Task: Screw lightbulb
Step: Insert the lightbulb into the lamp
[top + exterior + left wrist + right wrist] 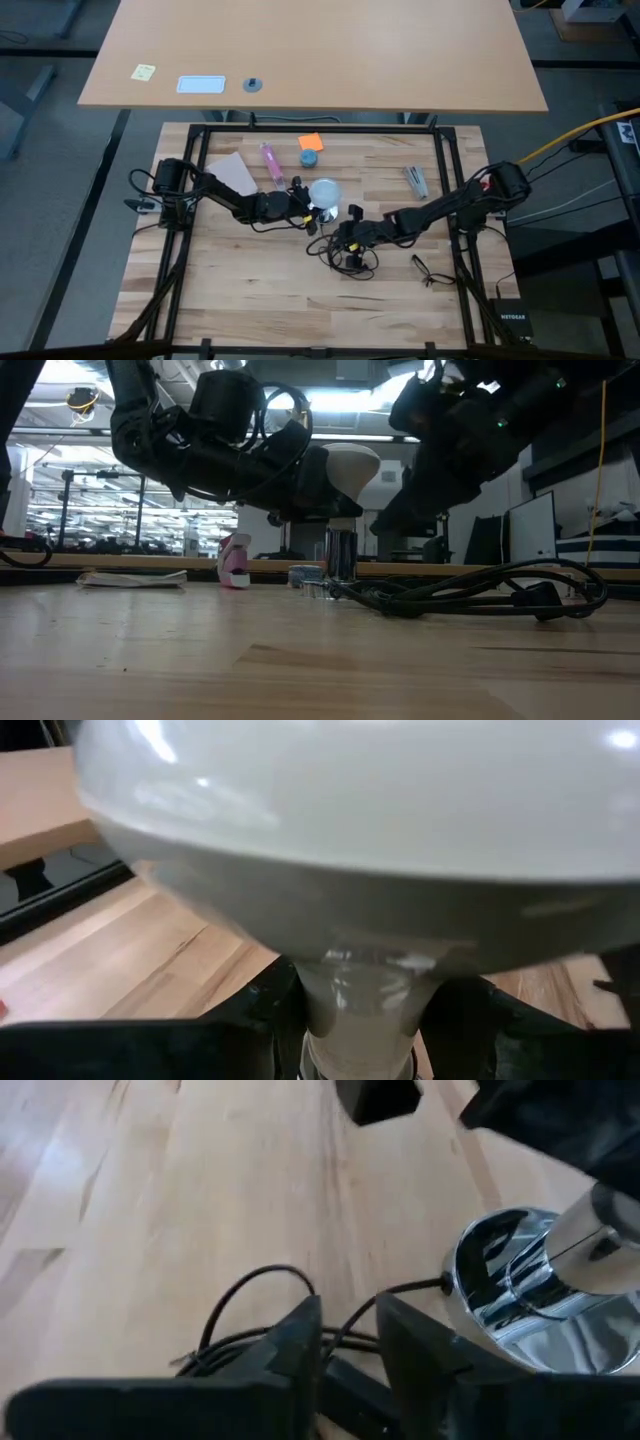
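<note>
The left gripper (300,208) pinches the bulb's (324,192) neck in its jaws, holding it upright over the lamp base (520,1295) mid-worktop. The right gripper (348,1342), jaws slightly apart, straddles the cord (250,1285) beside the base.

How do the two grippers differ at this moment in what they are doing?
The left gripper is clamped on the lightbulb's neck; the right gripper holds nothing, its fingers slightly apart over the black cord. The left one is at the bulb; the right one sits beside the silver lamp base. Both hover low over the table.
</note>
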{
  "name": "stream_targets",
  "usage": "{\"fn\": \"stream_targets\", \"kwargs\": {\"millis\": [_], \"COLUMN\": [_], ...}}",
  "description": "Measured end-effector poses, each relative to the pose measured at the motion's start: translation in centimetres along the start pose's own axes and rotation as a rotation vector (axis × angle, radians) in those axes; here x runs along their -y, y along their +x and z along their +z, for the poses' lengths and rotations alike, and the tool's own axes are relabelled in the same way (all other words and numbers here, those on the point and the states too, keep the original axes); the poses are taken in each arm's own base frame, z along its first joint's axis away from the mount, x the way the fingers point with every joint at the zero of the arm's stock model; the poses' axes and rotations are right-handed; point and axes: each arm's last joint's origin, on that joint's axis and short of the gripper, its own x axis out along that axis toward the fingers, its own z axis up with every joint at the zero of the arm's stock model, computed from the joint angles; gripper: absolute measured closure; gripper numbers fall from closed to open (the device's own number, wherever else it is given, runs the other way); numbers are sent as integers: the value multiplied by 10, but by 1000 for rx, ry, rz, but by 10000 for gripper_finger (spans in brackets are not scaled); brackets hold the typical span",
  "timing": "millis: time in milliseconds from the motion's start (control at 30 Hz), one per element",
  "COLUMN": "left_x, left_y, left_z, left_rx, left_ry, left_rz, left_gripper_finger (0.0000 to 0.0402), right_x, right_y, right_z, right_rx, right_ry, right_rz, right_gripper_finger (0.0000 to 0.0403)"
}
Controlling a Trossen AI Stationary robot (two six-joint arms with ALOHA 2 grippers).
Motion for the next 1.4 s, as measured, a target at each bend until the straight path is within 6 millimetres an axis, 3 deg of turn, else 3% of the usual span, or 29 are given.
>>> {"fn": "stream_targets", "kwargs": {"millis": [233,933,1400], "left_x": [-1,-2,-2], "left_y": [1,1,1], "left_z": [1,0,0], "left_rx": [6,-11,-13], "left_ry": [43,50,51], "left_rz": [1,4,5], "left_gripper_finger": [260,260,260], "right_x": [0,-3,-2], "right_y": [15,24,42], "right_z": [-13,-13,-32], "right_rx": [-50,-1,-63], "right_ry": [98,184,241], "right_rz": [-16,-1,-63], "right_gripper_finger": [245,249,249]}}
